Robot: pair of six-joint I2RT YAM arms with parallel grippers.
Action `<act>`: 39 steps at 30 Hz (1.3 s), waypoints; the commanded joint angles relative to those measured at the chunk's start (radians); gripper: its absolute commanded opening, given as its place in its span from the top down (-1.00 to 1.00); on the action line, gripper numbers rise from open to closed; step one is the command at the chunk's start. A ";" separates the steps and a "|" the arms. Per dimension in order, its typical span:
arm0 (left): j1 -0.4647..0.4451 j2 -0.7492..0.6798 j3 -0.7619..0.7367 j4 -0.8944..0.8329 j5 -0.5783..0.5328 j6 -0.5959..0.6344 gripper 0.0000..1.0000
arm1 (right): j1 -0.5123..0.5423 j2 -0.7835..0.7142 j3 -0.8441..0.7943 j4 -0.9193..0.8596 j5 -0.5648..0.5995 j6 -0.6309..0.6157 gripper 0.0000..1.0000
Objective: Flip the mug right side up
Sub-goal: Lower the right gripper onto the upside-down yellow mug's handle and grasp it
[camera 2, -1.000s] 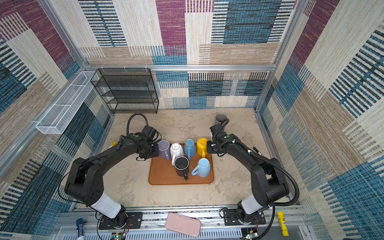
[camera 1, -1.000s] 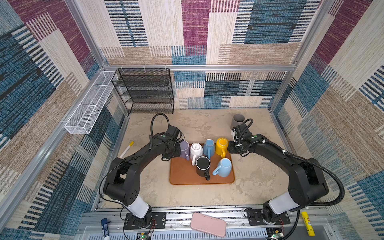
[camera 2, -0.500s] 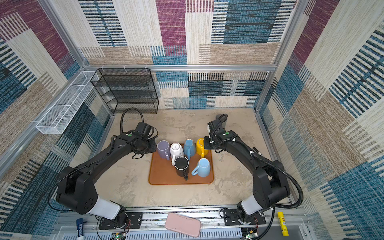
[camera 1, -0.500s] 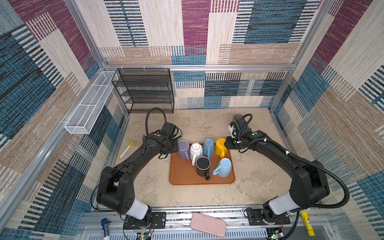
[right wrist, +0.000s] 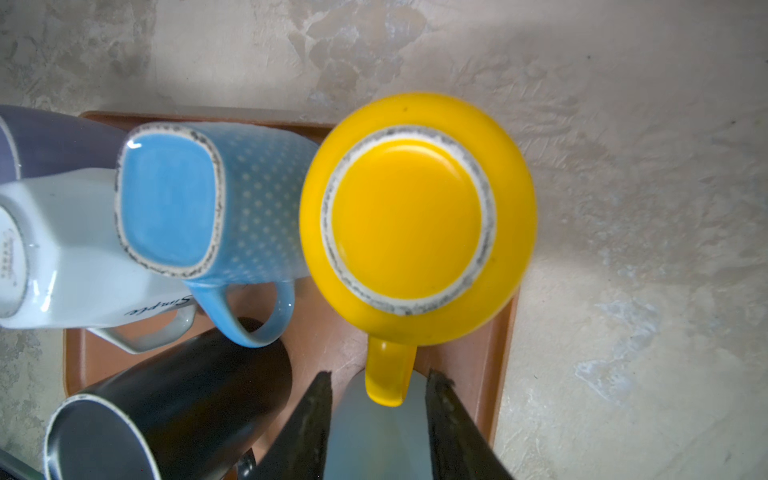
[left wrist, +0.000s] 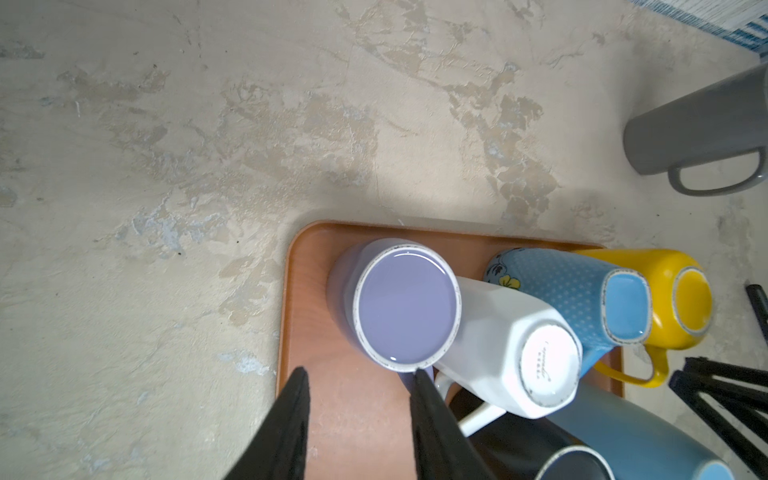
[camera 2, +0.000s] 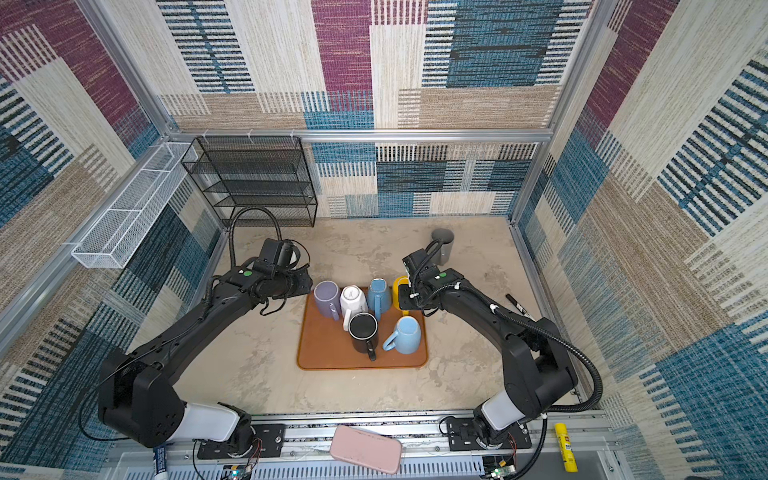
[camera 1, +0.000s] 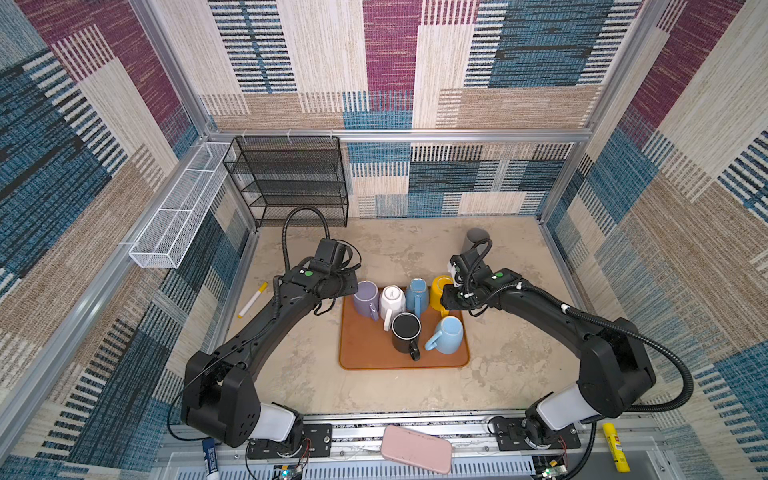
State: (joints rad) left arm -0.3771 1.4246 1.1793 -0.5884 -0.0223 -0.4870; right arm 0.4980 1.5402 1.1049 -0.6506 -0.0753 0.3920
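nearest on the bench [camera 1: 291, 374], the brown tray [camera 1: 361, 353] carries a black mug [camera 1: 406, 328] standing base up, beside a pale blue mug [camera 1: 448, 338] whose pose i cannot tell; behind them four mugs stand base up in a row: lilac mug [left wrist: 407, 303], white mug [left wrist: 519, 353], dotted blue mug [right wrist: 174, 199], yellow mug [right wrist: 409, 224]; the left pincer [left wrist: 359, 374] hangs narrowly parted and empty by the lilac mug's base; the right pincer [right wrist: 380, 374], narrowly parted, straddles the yellow mug's handle without gripping it; farthest, a grey mug [camera 2: 442, 245] stands upright off the tray; by my reading no turn has begun; grasp, lift and flip are all left.
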 commanded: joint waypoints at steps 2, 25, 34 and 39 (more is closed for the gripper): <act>0.000 -0.014 -0.007 0.040 0.020 0.028 0.24 | 0.001 0.028 0.012 0.025 0.023 0.004 0.20; 0.000 -0.022 -0.029 0.071 0.035 0.039 0.30 | 0.001 0.162 0.105 -0.021 0.123 -0.011 0.46; 0.001 -0.039 -0.047 0.085 0.042 0.037 0.31 | 0.002 0.170 0.138 -0.025 0.147 -0.050 0.64; 0.001 -0.039 -0.044 0.085 0.043 0.038 0.31 | 0.001 0.172 0.151 -0.026 0.149 -0.068 0.81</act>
State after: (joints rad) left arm -0.3771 1.3922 1.1339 -0.5205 0.0097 -0.4789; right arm 0.5026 1.7100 1.2427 -0.7624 0.0132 0.3450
